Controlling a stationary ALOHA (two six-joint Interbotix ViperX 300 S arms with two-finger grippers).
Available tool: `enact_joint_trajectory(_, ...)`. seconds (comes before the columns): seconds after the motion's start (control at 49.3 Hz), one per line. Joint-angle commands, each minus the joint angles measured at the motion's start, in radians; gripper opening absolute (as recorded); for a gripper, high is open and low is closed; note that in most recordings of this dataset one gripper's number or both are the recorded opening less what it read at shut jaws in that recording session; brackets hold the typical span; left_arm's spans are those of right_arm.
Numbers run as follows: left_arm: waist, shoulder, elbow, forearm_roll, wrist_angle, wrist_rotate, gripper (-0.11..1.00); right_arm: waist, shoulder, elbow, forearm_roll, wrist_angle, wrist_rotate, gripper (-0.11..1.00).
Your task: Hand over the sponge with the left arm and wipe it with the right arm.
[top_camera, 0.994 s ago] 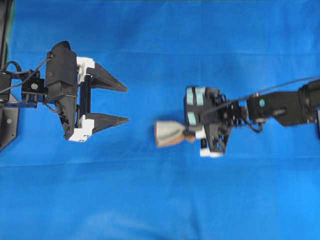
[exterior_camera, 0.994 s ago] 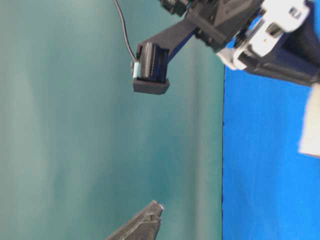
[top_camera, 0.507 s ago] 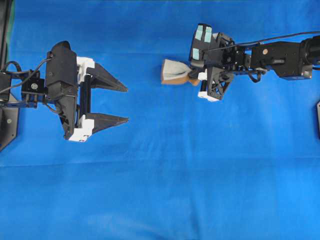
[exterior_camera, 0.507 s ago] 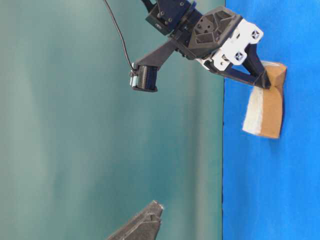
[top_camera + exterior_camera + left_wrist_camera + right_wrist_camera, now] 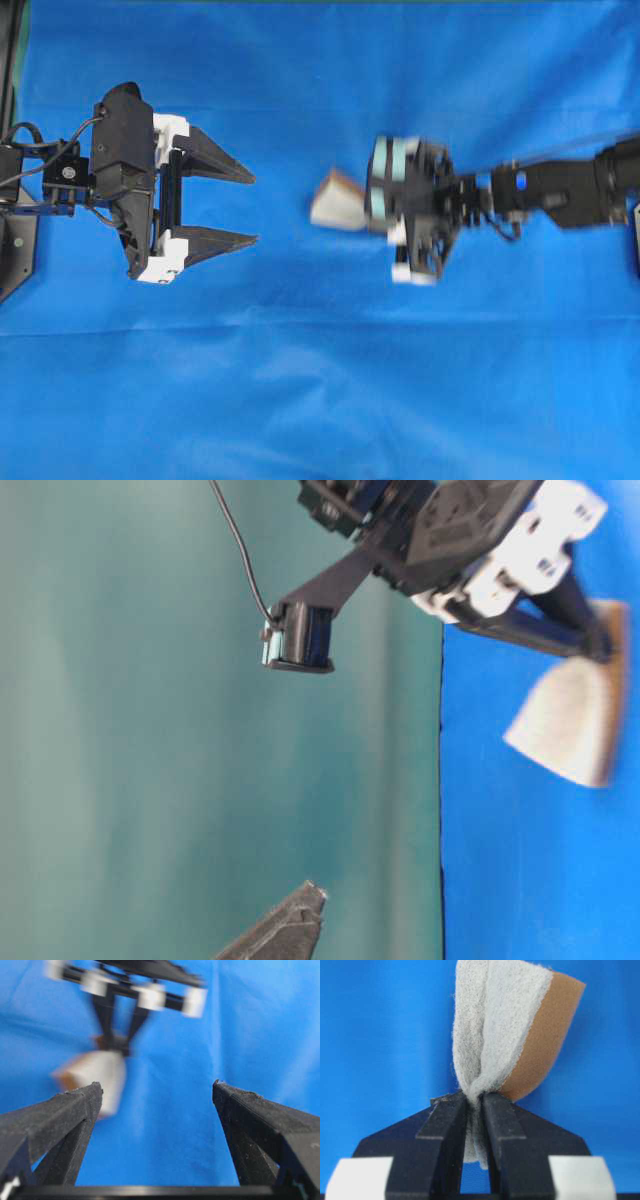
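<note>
While the blue bench lies bare beneath, the left claw waits wide open and empty at left; the right claw, pinched tight on the sponge right of centre, seems mid-wipe, so next comes pressing it along the cloth.

Blue cloth below, teal wall behind

Left arm fingers spread — right arm fingers pinched.

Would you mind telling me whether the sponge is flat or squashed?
Squashed: the right hand pinches the sponge into a fold.
</note>
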Motion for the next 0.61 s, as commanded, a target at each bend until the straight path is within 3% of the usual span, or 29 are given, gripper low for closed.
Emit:
enact_joint_trajectory(0.0,-0.002,-0.005,-0.014,0.002,-0.005,0.003,0.87,0.118,-0.034,-0.017,0.014,-0.002,0.025,0.16)
enact_joint_trajectory(0.142,-0.002,-0.005,-0.014,0.002,-0.005,0.003,0.87,0.173,-0.034,-0.025,0.014,-0.005,0.067,0.16)
enact_joint_trajectory(0.304,-0.002,-0.003,-0.012,0.002,-0.005,0.002,0.87,0.179,-0.034,-0.023,0.011,-0.002,0.091,0.16)
enact_joint_trajectory(0.446,-0.002,-0.003,-0.014,0.002,-0.005,0.002,0.87,0.138,-0.034,-0.018,-0.009,0.002,0.086,0.16)
enact_joint_trajectory(0.588,-0.002,-0.002,-0.014,0.002,-0.005,0.002,0.87,0.029,-0.035,-0.009,-0.063,-0.003,0.081,0.16)
